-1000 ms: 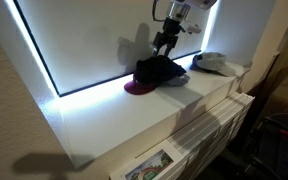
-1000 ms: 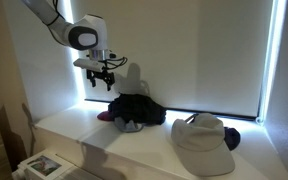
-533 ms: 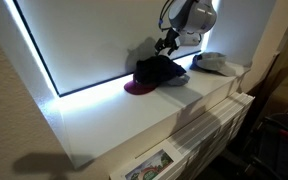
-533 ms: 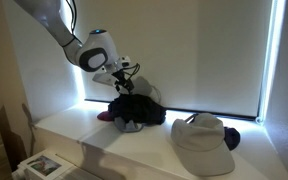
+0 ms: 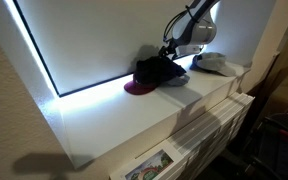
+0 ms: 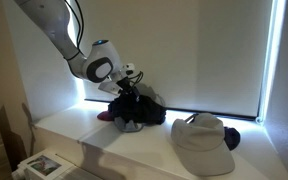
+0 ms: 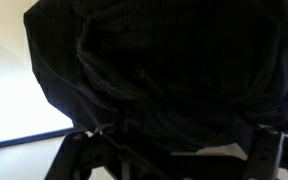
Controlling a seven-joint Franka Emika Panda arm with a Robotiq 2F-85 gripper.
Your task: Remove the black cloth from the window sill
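The black cloth (image 5: 156, 70) lies crumpled on the white window sill (image 5: 124, 118) against the blind; it shows in both exterior views (image 6: 141, 109) and fills the wrist view (image 7: 164, 60). My gripper (image 5: 170, 50) is down at the top of the cloth (image 6: 127, 89). In the wrist view its two fingers stand wide apart at the bottom corners, and the gripper (image 7: 179, 152) is open with the cloth between and beyond them. Whether the fingertips touch the cloth I cannot tell.
A purple item (image 5: 136, 88) sticks out from under the cloth (image 6: 104, 115). A grey hat (image 5: 212, 63) lies further along the sill (image 6: 202, 135). A drawn blind (image 6: 194, 50) backs the sill. A radiator (image 5: 219, 125) is below it.
My gripper has come down and tilted from above the cloth to its top. The cloth has not moved.
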